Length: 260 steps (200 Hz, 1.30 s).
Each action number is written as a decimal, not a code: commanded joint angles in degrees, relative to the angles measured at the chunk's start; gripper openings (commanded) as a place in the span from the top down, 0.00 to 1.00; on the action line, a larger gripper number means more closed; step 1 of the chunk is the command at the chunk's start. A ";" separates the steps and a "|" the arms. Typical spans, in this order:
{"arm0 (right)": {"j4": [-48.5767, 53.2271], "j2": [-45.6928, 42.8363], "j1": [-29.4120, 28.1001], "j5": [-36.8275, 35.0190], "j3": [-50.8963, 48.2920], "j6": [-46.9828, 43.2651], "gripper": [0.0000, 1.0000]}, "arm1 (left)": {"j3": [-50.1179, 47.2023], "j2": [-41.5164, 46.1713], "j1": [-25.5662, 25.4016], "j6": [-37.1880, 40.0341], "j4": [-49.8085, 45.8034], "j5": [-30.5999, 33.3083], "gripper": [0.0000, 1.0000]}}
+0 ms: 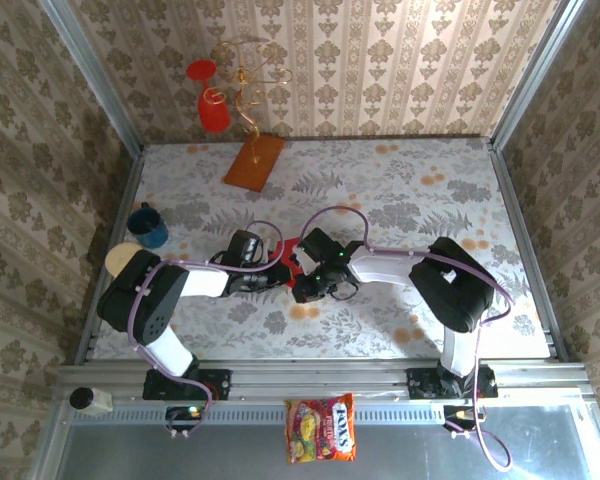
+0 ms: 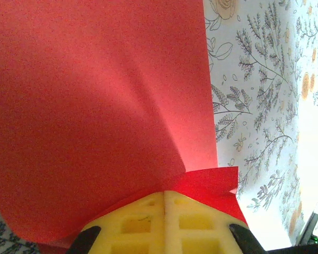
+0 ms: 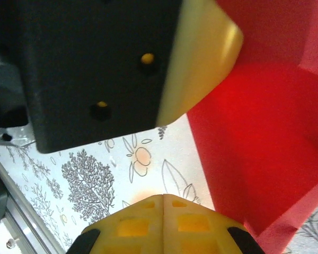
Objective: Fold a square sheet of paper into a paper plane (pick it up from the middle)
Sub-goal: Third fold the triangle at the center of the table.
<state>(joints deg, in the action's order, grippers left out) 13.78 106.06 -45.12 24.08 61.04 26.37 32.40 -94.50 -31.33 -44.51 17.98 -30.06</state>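
Red paper point(image 1: 291, 244) mostly covered from above, just a sliver showing, its top and left cropped in the left wrist view, left gripper point(image 3: 217, 42) blurred in the right wrist view, cut off at the top edge

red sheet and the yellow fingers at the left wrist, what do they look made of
The sheet looks like thin paper: matte, faintly grainy, bending in a soft curve with a sharp folded edge. The fingers look like moulded or printed plastic, pale yellow and smooth, with square recesses. They could be rubbery; the look leaves that open.
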 commanded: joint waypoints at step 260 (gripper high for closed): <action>-7.86 -6.01 7.09 8.00 -8.49 5.47 1.00 | -0.24 -3.15 0.75 1.48 -3.45 3.52 1.00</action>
<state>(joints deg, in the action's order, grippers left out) 3.25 103.53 -38.11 32.14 51.35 31.75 32.45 -94.67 -31.03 -44.51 18.09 -30.65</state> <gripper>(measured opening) 0.042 0.049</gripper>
